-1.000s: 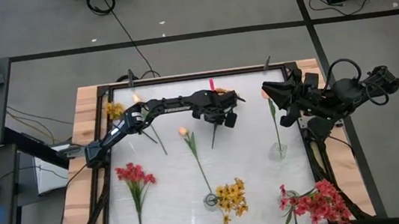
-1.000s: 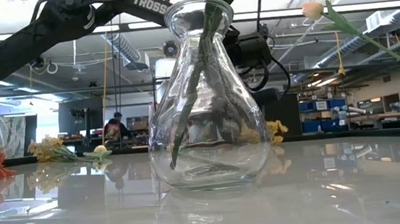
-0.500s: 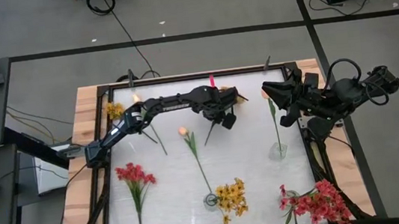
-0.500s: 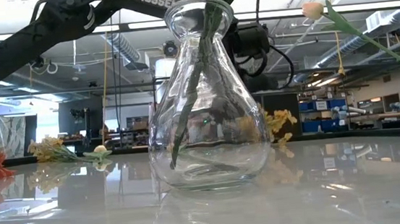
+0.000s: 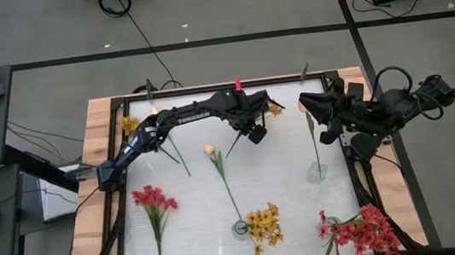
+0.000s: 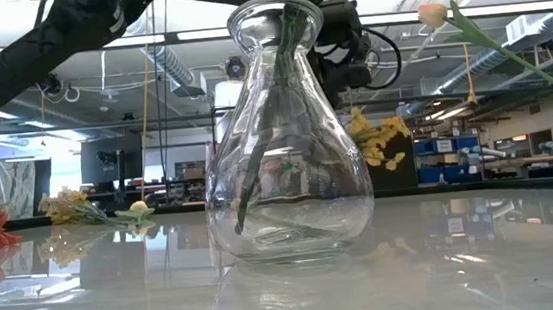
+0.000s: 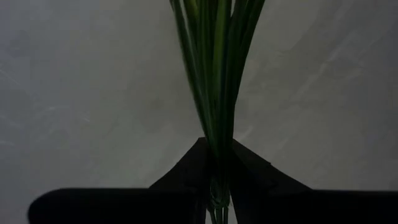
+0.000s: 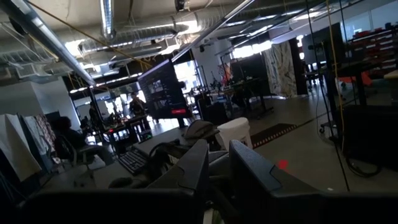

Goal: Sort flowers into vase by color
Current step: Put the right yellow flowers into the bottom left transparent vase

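Seen from above: white table [image 5: 196,225] in a black frame, two dark arms over its far half.

Left gripper [image 5: 254,131] raised above the far middle of the table, fingers [image 7: 186,171] pinching a bundle of green stems [image 7: 214,81]. Stems passing straight between the two fingers; yellow cluster [image 5: 274,109] hanging on the far side of the gripper, stem ends [image 5: 232,150] trailing down on the near side. From table height, the same yellow blooms [image 6: 381,141] up in the air behind a round glass vase [image 6: 284,144].

Right gripper [image 5: 307,105] parked at the far right edge, nothing between its fingers [image 8: 193,168], which sit nearly together with a narrow gap.

On the table: yellow sprig [image 5: 130,125] at far left, red flower [image 5: 153,199] at near left, peach bud [image 5: 208,149] on a stem leaning from the near-centre vase [image 5: 240,227], yellow bunch [image 5: 264,224] in that vase. Another peach stem [image 5: 312,135] in a vase [image 5: 317,171] at right. Red-pink bunch [image 5: 364,232] in a vase at near right.
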